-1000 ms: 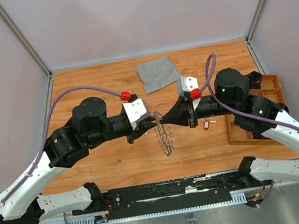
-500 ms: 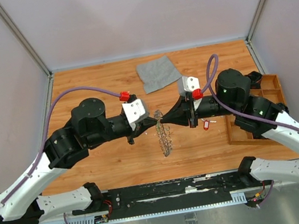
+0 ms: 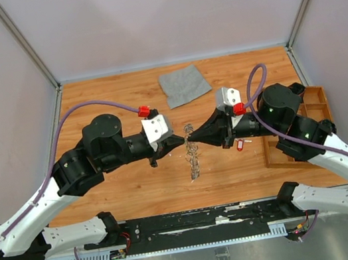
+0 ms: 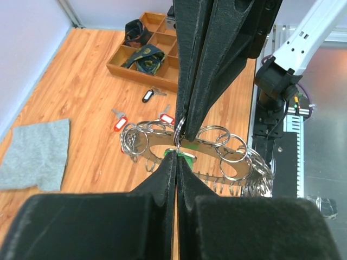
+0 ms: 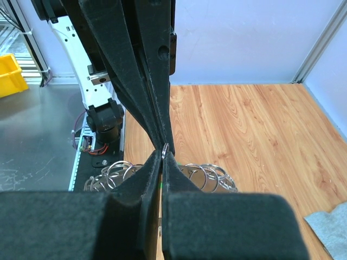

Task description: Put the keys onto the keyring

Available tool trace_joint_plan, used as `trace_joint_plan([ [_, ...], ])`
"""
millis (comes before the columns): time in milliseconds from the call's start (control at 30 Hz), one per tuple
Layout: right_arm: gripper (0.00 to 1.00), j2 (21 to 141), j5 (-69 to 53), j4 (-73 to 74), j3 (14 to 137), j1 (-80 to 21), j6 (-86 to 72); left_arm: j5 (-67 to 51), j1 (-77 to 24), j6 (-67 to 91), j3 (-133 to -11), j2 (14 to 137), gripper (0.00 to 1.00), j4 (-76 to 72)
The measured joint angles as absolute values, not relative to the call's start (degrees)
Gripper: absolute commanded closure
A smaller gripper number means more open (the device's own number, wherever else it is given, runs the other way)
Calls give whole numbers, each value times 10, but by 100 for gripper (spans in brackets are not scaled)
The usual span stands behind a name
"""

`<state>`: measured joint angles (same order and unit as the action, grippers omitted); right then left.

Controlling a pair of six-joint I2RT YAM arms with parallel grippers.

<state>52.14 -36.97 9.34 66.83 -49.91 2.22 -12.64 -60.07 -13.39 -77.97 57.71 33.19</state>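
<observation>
keyring (image 3: 193, 160) getting held up | left end effector (image 4: 177, 155) pinching the keyring, I think | right end effector (image 5: 162, 157) pinching the keyring itself | red-tagged keys (image 4: 120, 124) sitting loose on bench (image 4: 81, 81), lots remaining

Grey cloth (image 3: 184, 85) flat on wooden table's (image 3: 136, 184) far side, compartmented wooden tray (image 4: 130, 74), black parts (image 4: 138, 32) inside.

Lab: pale enclosure walls (image 3: 160, 11), aluminium frame (image 3: 24, 42), wooden tabletop (image 3: 107, 94).

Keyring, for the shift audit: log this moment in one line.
left gripper: shut on keyring | right gripper: shut on keyring | red-tagged key: loose on table
</observation>
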Motion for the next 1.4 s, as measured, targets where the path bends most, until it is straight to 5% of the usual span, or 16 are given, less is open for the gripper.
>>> trace_joint_plan([
  [300,100,520,-370,31,641,-499,-13,-132,-601,-126,-776,576,98,326],
  [700,99,510,-366,22,639,-499,-11,-124,-601,-121,-764,561,74,313],
  [1400,99,488,-344,82,639,-499,22,-90,-601,-74,-700,506,69,249],
])
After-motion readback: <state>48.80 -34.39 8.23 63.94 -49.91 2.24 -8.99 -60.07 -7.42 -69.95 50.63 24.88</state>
